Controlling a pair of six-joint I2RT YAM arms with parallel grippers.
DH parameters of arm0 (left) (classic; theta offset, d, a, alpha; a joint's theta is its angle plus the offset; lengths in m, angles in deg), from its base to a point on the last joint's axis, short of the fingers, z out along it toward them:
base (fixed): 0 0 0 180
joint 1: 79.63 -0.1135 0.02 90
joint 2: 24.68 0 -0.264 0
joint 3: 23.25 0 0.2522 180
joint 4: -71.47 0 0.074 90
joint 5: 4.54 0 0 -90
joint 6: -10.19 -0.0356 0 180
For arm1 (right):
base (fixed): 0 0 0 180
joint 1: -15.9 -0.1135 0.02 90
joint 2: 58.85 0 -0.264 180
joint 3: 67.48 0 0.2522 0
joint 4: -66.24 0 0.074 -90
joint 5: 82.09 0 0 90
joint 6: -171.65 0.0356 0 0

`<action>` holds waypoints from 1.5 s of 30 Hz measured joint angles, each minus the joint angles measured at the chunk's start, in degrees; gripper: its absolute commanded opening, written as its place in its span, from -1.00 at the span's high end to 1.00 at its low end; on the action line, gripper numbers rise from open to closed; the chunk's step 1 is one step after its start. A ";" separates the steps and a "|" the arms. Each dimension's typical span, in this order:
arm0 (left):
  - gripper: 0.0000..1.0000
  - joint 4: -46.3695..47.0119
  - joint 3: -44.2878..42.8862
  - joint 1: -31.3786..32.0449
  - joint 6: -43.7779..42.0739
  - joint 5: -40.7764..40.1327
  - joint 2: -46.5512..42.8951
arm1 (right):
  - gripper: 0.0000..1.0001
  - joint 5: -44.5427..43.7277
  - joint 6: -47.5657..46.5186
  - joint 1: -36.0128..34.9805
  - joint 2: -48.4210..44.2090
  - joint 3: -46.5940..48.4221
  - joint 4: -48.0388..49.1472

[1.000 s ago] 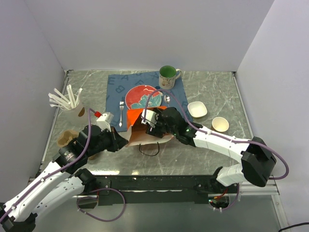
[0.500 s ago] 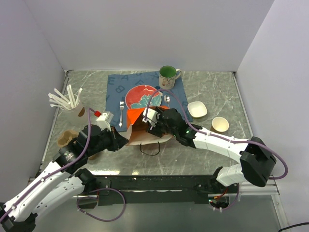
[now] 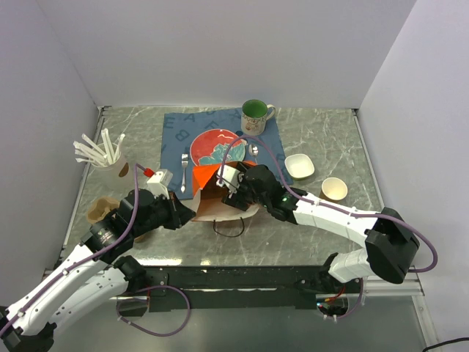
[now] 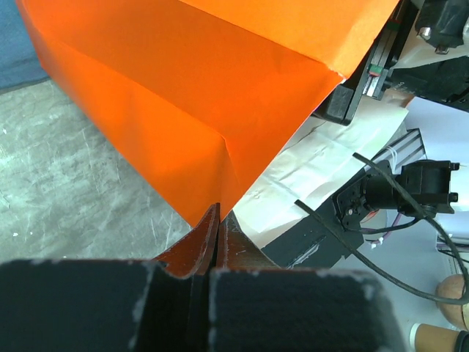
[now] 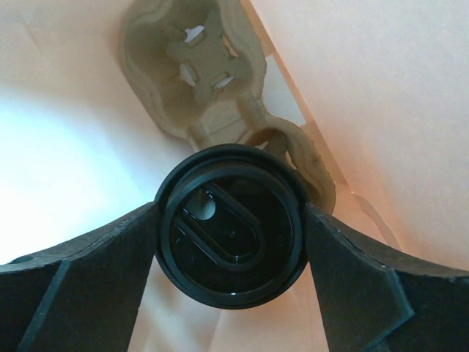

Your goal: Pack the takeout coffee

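right, down inside the bag [image 3: 218, 207] we go. the right claw [image 5: 231, 249] has the coffee [image 5: 231, 235] pinched from both sides, one of its fingers [image 5: 88, 293] hard against the left of the black lid [image 5: 256, 213] and the other hard against the right. from the wrist view we look straight onto that lid, so the cup's long axis runs away from the camera, deeper into the bag.

now the bit that matters: beyond the cup sits the pulp carrier [image 5: 220, 121]. its far socket [image 5: 194, 44] shows whole and empty. the near socket [image 5: 311, 172] is almost all hidden behind the lid, only an arc of rim peeking out up and to the right. so the cup looks close to lined up with that near socket, perhaps a shade off toward the lower left. whether its base already touches the pulp, i cannot tell; the lid blocks it.

over on the other side, the left claw [image 4: 212, 253] is pressed together on the bag's edge, pulling the mouth wide. from above, the right claw [image 3: 233, 183] is poked into that mouth, the left claw [image 3: 187, 213] just beside it.

the right arm is the one on the job here. my read: a push along the cup's own axis, with a slight nudge toward that peeking rim, should seat it.
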 measured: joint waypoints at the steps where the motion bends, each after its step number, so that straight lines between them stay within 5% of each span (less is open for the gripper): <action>1: 0.98 0.00 0.00 0.00 0.00 0.00 0.00 | -0.79 0.00 -0.11 0.00 0.00 0.11 -0.28; 5: 0.98 -0.02 0.00 0.00 0.00 0.00 0.00 | -0.72 0.00 -0.55 0.00 0.00 0.39 -1.25; 9: 0.98 -0.26 0.00 0.00 0.00 0.00 0.00 | -0.19 -0.26 -1.01 0.04 0.00 0.72 -2.08; 12: 0.98 -0.31 0.00 0.04 0.00 -0.02 0.00 | -0.04 -0.52 -1.27 0.31 0.00 0.87 -2.71; 45: 0.98 -0.87 0.00 0.20 0.00 -0.02 0.72 | 0.01 -1.05 -6.10 0.66 1.31 0.81 3.19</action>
